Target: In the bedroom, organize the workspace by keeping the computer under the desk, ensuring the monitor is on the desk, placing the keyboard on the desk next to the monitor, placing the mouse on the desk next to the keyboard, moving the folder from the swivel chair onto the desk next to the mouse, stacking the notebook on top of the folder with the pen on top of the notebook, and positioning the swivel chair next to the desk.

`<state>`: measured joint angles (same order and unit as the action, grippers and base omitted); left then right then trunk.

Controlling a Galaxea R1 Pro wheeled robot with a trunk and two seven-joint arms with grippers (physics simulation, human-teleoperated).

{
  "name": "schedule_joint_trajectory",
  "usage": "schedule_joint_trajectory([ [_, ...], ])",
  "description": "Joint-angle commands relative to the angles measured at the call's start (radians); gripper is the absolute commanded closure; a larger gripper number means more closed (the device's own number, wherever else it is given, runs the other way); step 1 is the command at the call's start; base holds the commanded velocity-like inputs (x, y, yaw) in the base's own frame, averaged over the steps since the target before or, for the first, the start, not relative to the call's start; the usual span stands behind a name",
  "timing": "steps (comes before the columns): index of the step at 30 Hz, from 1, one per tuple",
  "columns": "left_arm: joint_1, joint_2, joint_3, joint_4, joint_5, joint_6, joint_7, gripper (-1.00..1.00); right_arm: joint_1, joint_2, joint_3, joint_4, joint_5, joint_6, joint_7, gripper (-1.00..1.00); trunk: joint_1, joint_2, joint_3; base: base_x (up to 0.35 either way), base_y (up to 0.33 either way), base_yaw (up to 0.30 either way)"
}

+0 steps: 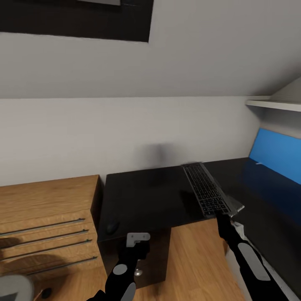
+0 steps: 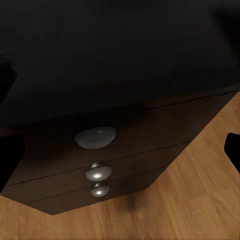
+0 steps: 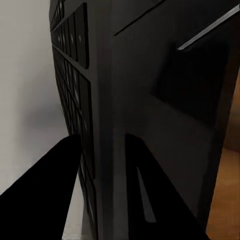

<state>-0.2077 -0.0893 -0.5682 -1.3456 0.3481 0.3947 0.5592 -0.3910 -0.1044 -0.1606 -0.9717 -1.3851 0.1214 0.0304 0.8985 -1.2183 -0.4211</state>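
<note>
My right gripper [image 1: 224, 214] is shut on the near end of the keyboard [image 1: 205, 188], a slim dark slab with black keys. It is held over the black desk [image 1: 146, 196], its long side pointing at the wall. In the right wrist view the keyboard [image 3: 100, 100] stands edge-on between the two black fingers [image 3: 55, 190]. The small black mouse [image 1: 112, 227] lies near the desk's front left corner. My left gripper [image 1: 139, 250] hangs open in front of the desk's pedestal, just right of the mouse. The left wrist view shows the pedestal's round silver knobs [image 2: 95, 137] between its spread fingers [image 2: 233, 148].
A light wooden dresser [image 1: 46, 209] with bar handles stands against the desk's left side. A blue wall panel [image 1: 276, 154] and a white shelf [image 1: 271, 103] are at the right, over the desk's side wing. Wood floor [image 1: 196, 259] lies under the desk. A pale grey rounded shape [image 1: 12, 288] shows at the lower left corner.
</note>
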Motion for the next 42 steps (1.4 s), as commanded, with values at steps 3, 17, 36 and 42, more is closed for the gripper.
schedule_joint_trajectory([
  [3,-0.001,0.0,-0.003,-0.001,0.008,0.003,0.008,-1.0,0.0,0.0,0.024,0.001,-0.005,0.004,0.02,1.0,0.0,-0.001,0.0,0.0,0.0,0.098],
  [17,0.0,0.01,-0.003,-0.003,0.008,-0.001,0.011,-1.0,0.0,0.003,0.082,0.007,-0.006,0.003,0.025,1.0,0.0,-0.001,0.014,-0.076,0.069,0.172],
  [36,0.001,0.011,-0.002,-0.004,0.008,-0.001,0.011,-1.0,0.0,0.045,0.11,0.05,-0.013,0.007,0.028,1.0,0.0,-0.001,0.022,-0.147,0.122,0.107],
  [42,0.001,0.011,-0.002,-0.005,0.008,-0.001,0.011,-1.0,0.0,0.092,0.108,0.072,-0.013,0.006,0.03,1.0,0.0,-0.001,0.022,-0.001,0.001,0.001],
])
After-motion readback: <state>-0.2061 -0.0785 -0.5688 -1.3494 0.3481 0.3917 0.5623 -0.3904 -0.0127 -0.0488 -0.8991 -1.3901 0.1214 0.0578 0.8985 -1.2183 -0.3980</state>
